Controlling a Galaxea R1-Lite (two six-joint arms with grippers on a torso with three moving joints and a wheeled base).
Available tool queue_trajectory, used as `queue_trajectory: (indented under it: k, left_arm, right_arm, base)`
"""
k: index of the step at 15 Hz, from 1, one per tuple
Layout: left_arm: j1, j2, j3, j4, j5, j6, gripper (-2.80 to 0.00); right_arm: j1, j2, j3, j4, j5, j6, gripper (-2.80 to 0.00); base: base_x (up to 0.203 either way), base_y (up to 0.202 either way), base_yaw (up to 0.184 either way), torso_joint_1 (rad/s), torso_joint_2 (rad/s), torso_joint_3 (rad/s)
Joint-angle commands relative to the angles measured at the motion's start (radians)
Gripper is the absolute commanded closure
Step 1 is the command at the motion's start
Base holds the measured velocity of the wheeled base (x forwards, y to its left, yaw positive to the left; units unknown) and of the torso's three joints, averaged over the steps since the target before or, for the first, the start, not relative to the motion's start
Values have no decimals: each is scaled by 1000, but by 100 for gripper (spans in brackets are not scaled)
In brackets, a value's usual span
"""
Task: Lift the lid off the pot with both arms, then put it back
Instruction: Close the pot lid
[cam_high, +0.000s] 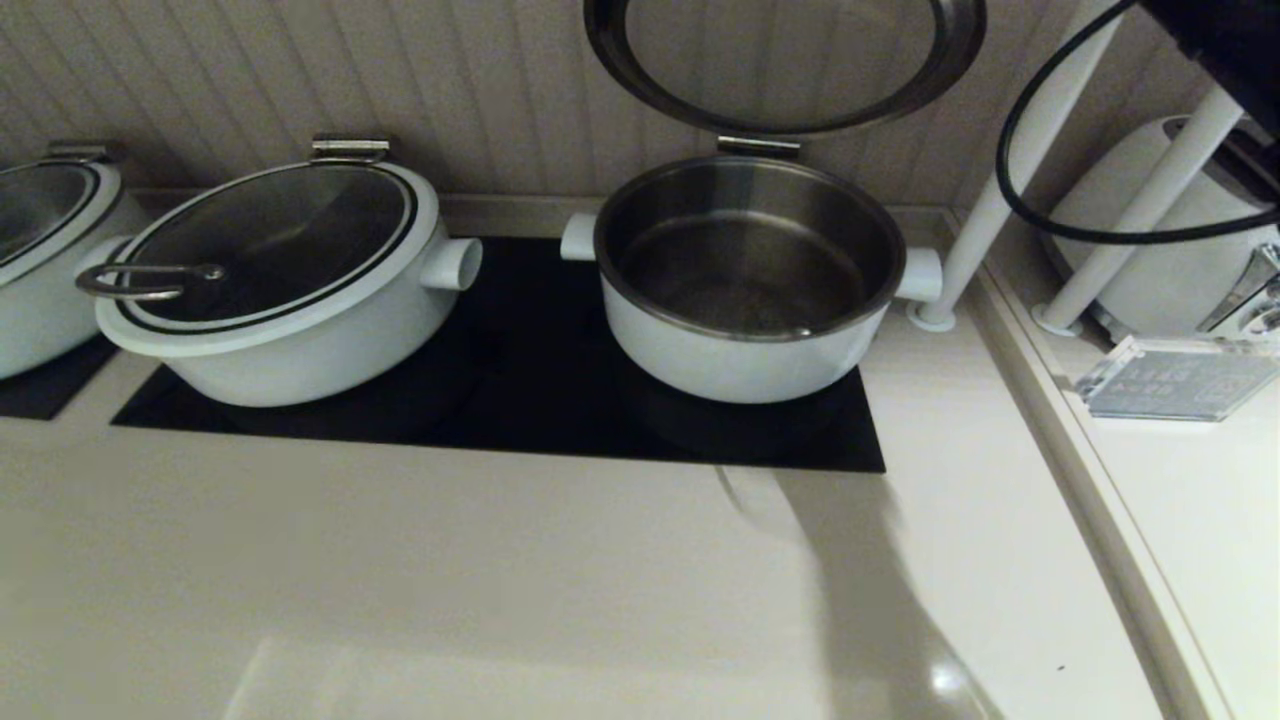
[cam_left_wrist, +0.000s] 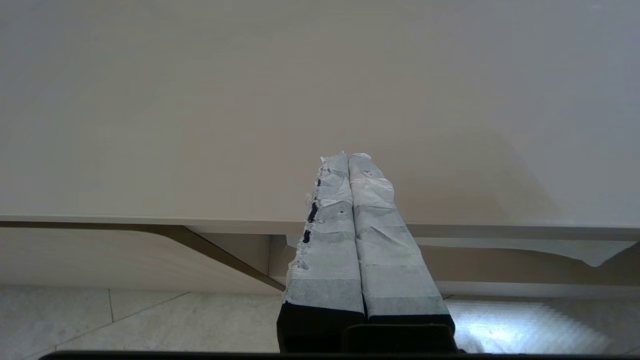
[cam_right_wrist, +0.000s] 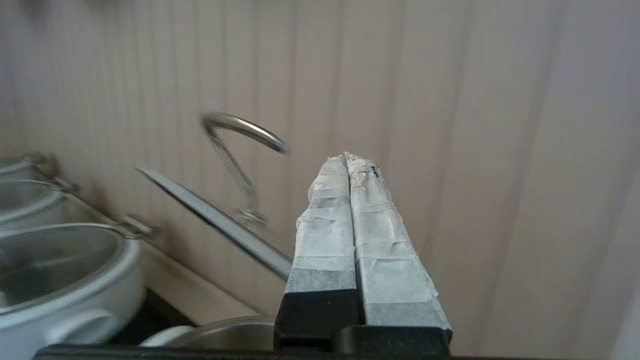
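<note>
The pot (cam_high: 745, 290) was seen uncovered on the black cooktop (cam_high: 520, 400) set into the counter (cam_high: 500, 580), its steel inside exposed. The lid (cam_high: 785, 60) was raised on its hinge behind the pot, tilted back toward the panelled wall (cam_high: 300, 70). The right pincer (cam_right_wrist: 348, 159) was held closed and empty, near the lid's loop handle (cam_right_wrist: 240, 130). The left pincer (cam_left_wrist: 346, 157) was also closed on nothing, before the counter's pale front. A wider covered pot (cam_high: 280, 290) was seen to the left.
</note>
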Motion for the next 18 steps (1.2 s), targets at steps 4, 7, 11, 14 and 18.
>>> queue_trajectory:
  k: [4,7,11,14,18]
  left_arm:
    - [1,0,-1,2,-1,0,0]
    - [-1,0,-1,2,-1,1,0]
    - [1,0,0,2,-1,0,0]
    - [1,0,0,2,-1,-1,0]
    - [-1,0,0,2,-1,1,0]
  right_arm:
    - [-84,109,-88,-5,84,0,0]
    - [-87,130,-90,-15,101,-4,0]
    - [-81,149,-80,-67,108,-24,0]
    - [-74,154,-77,-74,115,-24,0]
    - [-58,186,-75,-114,120,-30,0]
  base:
    - [0,0,0,0,0,0]
    - [0,0,0,0,0,0]
    - [0,0,0,0,0,0]
    - [0,0,0,0,0,0]
    - [0,0,0,0,0,0]
